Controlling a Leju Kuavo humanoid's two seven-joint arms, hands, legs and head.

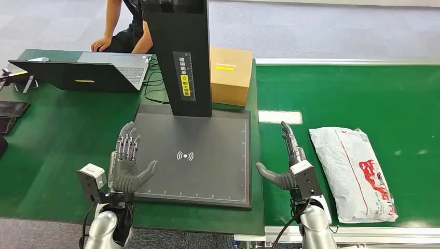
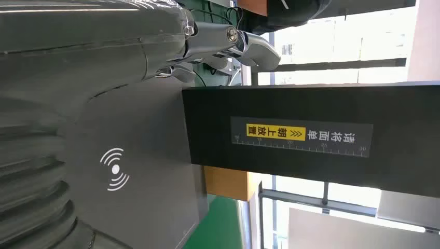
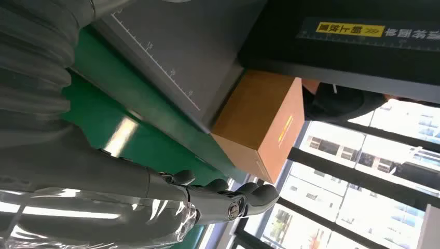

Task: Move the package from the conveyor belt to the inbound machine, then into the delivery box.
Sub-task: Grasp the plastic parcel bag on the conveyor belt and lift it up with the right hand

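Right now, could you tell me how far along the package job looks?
Nothing looks done yet: the white plastic mailer package lies on the green conveyor belt. The right hand, open, is beside it without touching; the left hand is open over the black scanning platform. Pickup, scanning and boxing all remain.

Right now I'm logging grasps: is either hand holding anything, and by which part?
Nothing is held. The left hand is open over the scanner plate, the right hand open beside the package, not touching it.
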